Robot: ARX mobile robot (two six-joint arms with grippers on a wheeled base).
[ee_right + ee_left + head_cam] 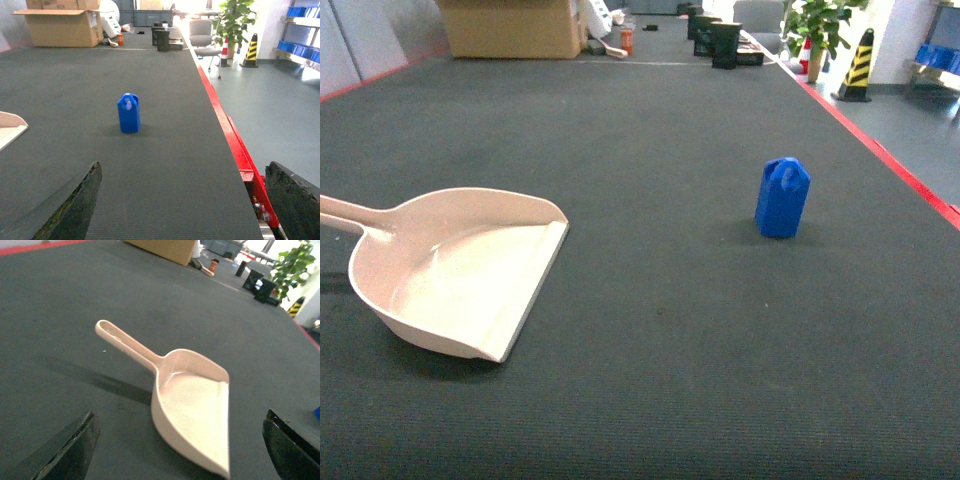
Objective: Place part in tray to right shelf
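The part [782, 198], a small bright-blue block with a peaked top, stands upright on the dark mat right of centre. The tray [460, 275], a pale beige dustpan-shaped scoop, lies flat at the left with its open straight edge facing the part and its handle running off the left side. Neither gripper shows in the head view. My left gripper [180, 415] is open short of the tray [192, 405] and holds nothing. Well short of the part [129, 113], my right gripper [183, 165] is open and empty. A steel shelf [300, 52] with blue crates stands far right across the floor.
The mat's red right edge [880, 150] drops to a grey floor. A cardboard box [510, 25], black containers [720, 40], a potted plant [820, 30] and a striped cone [858, 65] stand at the far end. A tray corner [10, 127] shows at left.
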